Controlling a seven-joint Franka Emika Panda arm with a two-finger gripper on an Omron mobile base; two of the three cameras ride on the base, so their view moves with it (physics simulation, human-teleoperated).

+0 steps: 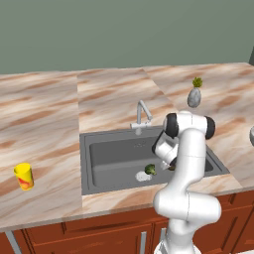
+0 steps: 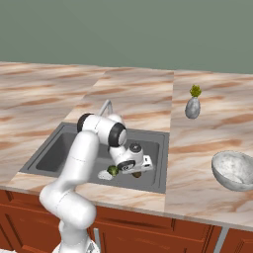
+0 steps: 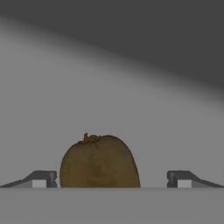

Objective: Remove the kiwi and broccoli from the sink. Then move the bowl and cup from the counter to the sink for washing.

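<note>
The brown-olive kiwi lies on the floor of the dark grey sink, between my open gripper's two fingertips; they stand wide to either side and do not touch it. From the right base, the gripper hangs low in the sink right over the kiwi. The green broccoli sits by the drain, just left of the hand. The yellow cup stands on the counter far left. The whitish bowl rests on the counter right of the sink.
A silver tap rises at the sink's back rim. A grey egg-shaped vase with a green tuft stands on the counter behind the bowl. Reddish-brown cabinets run below the counter's front edge.
</note>
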